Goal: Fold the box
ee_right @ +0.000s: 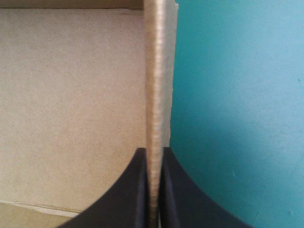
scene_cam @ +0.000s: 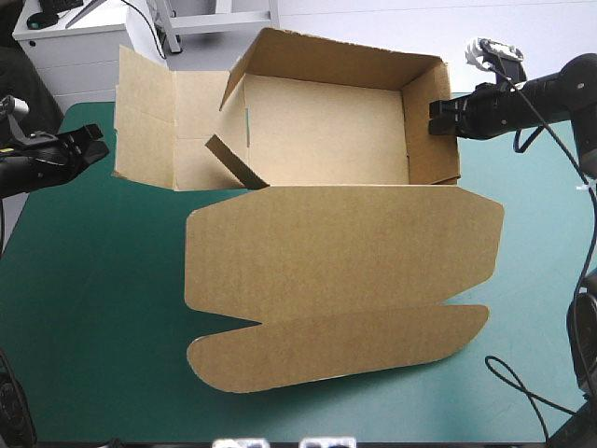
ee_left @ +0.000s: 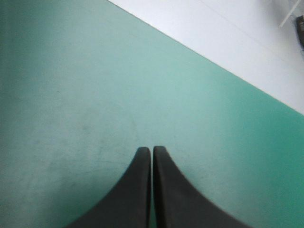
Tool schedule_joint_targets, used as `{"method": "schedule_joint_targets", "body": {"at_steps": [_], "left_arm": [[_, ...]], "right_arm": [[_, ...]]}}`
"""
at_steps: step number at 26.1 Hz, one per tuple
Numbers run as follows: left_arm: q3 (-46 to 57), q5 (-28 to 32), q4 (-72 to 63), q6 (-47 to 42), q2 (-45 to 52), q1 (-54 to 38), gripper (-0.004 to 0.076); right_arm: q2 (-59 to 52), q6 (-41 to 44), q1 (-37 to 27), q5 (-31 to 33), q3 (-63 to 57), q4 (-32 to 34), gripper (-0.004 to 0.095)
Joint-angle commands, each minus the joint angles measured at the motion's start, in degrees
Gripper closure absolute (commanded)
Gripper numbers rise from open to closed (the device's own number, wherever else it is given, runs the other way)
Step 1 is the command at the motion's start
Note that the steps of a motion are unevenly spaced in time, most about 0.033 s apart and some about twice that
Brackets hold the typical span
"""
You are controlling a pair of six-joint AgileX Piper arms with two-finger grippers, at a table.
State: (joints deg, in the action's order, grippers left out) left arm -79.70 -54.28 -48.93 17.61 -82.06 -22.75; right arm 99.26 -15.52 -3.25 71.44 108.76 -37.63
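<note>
The brown box (scene_cam: pixel 326 131) stands as an open tray at the far middle of the table, its back and right walls raised. Its left wall (scene_cam: pixel 149 131) slants outward, and a small flap (scene_cam: pixel 233 163) leans inside. The lid (scene_cam: pixel 340 247) with its tuck flap (scene_cam: pixel 336 350) lies flat toward the near edge. My right gripper (scene_cam: pixel 437 119) is shut on the box's right wall; in the right wrist view the wall's edge (ee_right: pixel 155 95) runs up between the fingers (ee_right: pixel 154 154). My left gripper (scene_cam: pixel 93 140) hangs shut left of the box, over bare teal-green cover (ee_left: pixel 95 95), its fingertips (ee_left: pixel 151 150) touching.
The table's far edge (ee_left: pixel 213 66) runs ahead of the left gripper. Bare teal-green cover (scene_cam: pixel 93 308) lies left of the lid, and more (scene_cam: pixel 532 280) to the right.
</note>
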Motion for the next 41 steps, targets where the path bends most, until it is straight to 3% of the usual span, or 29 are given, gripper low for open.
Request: {"method": "schedule_joint_targets", "body": {"at_steps": [1,11,14,20,29,33,41], "left_arm": [[-1.71,-0.86,-12.08,5.09,1.18,0.52,0.0722],[-1.71,-7.51,-28.44,14.17,1.18,6.92,0.0731],[-1.91,-8.96,-30.45,14.95,1.3,8.41,0.0731],[-1.91,-10.92,-32.23,16.18,2.55,9.55,0.0731],[-1.91,-15.23,-31.57,16.18,5.0,9.55,0.0731],[-1.91,-16.39,-31.16,16.18,7.06,9.55,0.0731],[-1.91,-16.27,-29.08,14.24,8.61,9.79,0.0731]], "right_arm": [[-3.59,-0.55,-0.31,-0.22,1.83,-6.17,0.0926],[-3.59,-0.51,0.02,-3.61,1.83,-11.77,0.0925],[-3.59,-0.4,1.73,-4.47,1.83,-9.53,0.0925],[-3.59,3.17,8.15,-9.56,1.83,1.26,0.0925],[-3.59,4.2,11.19,-14.42,1.83,1.83,0.0925],[-3.48,5.14,11.68,-14.75,1.83,4.69,0.0925],[-3.16,4.79,13.31,-15.26,1.83,4.29,0.0925]]}}
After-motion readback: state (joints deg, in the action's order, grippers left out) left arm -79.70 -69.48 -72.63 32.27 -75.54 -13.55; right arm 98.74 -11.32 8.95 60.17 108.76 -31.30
